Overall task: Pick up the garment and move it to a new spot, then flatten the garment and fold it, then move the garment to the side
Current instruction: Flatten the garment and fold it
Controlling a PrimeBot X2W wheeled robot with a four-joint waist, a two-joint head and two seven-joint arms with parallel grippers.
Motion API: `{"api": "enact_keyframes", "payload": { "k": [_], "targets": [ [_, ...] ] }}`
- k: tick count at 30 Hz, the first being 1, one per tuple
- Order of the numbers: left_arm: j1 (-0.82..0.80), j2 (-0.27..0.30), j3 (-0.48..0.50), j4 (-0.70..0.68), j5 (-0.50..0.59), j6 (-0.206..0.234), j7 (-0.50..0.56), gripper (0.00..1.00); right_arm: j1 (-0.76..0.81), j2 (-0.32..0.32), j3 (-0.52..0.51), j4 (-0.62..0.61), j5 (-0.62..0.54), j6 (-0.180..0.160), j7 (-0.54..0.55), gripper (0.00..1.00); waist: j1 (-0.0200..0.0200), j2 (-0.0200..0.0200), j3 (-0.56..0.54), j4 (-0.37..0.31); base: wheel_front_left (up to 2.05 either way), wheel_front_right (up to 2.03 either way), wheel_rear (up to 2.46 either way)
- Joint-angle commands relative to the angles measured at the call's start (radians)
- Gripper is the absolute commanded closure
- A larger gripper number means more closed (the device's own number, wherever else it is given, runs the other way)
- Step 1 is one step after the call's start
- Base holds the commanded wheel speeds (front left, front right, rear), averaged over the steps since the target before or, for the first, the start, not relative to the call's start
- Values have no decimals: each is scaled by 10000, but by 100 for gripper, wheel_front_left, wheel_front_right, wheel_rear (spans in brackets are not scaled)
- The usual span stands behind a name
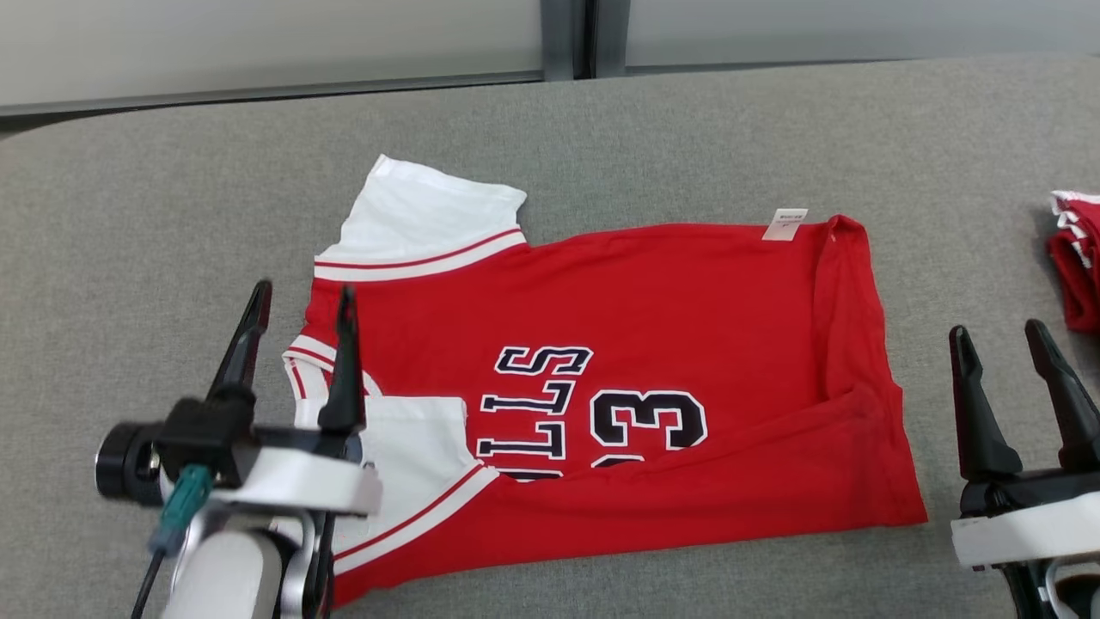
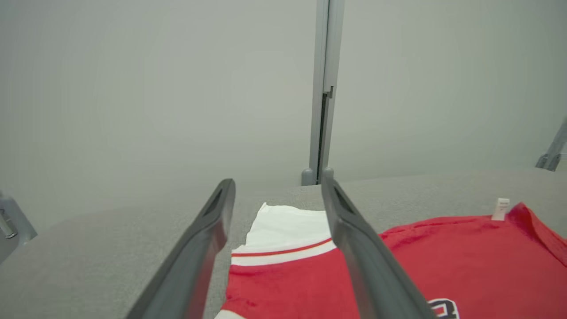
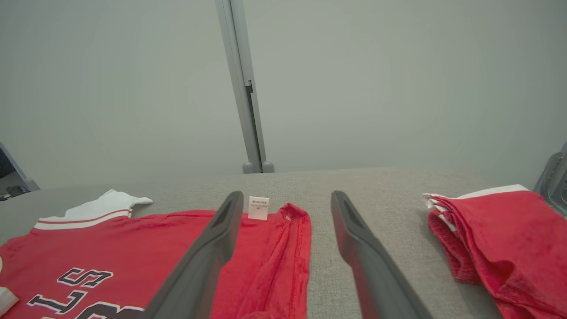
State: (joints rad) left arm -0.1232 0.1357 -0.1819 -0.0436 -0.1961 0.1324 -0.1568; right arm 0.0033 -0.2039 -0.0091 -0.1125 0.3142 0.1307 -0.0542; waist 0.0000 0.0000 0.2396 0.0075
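My left gripper [image 1: 304,292] hung with its jaws spread and empty at the sleeve end of the garment [image 1: 644,344]. My right gripper [image 1: 997,328] stood just as wide and empty beside the hem end, off the cloth. The red jersey lay flat mid-table [image 1: 687,129], its near long edge turned up over the lettering, so I judged the folding half done. The next move called for lowering both grippers, pinching one end and carrying it across, layers kept square. A folded red pile [image 1: 1078,266] sat well apart on my right.
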Motion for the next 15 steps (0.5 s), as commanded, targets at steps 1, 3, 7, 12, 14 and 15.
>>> {"api": "enact_keyframes", "payload": {
  "k": [1, 3, 7, 12, 14, 15],
  "targets": [
    [-651, 15, -63, 198, -61, -155, 107, 0, -210, -78, 32, -96, 33, 0, -6, 0, 0, 0, 465, -18, 0, 0, 0],
    [-1601, -5, -154, 656, -150, -416, 337, 0, -443, -163, 117, -160, 102, 0, 15, 0, 0, 0, 967, -106, 0, 0, 0],
    [-3608, -51, -253, 2205, -346, -890, 708, 0, -929, -298, 304, -150, 235, 0, -78, 0, 0, 0, 1922, -327, 0, 0, 0],
    [-5793, -25, -174, 4608, -589, -1326, 860, 0, -1433, -445, 590, 65, 382, 0, -234, 0, 0, 0, 2753, -686, 0, 0, 0],
    [-6552, 52, -102, 5643, -650, -1445, 947, 0, -1607, -486, 732, 216, 460, 0, -322, 0, 0, 0, 2924, -823, 0, 0, 0],
    [-6878, 72, -95, 6141, -674, -1499, 1034, 0, -1683, -505, 772, 273, 476, 0, -378, 0, 0, 0, 2988, -874, 0, 0, 0]
  ]
}}
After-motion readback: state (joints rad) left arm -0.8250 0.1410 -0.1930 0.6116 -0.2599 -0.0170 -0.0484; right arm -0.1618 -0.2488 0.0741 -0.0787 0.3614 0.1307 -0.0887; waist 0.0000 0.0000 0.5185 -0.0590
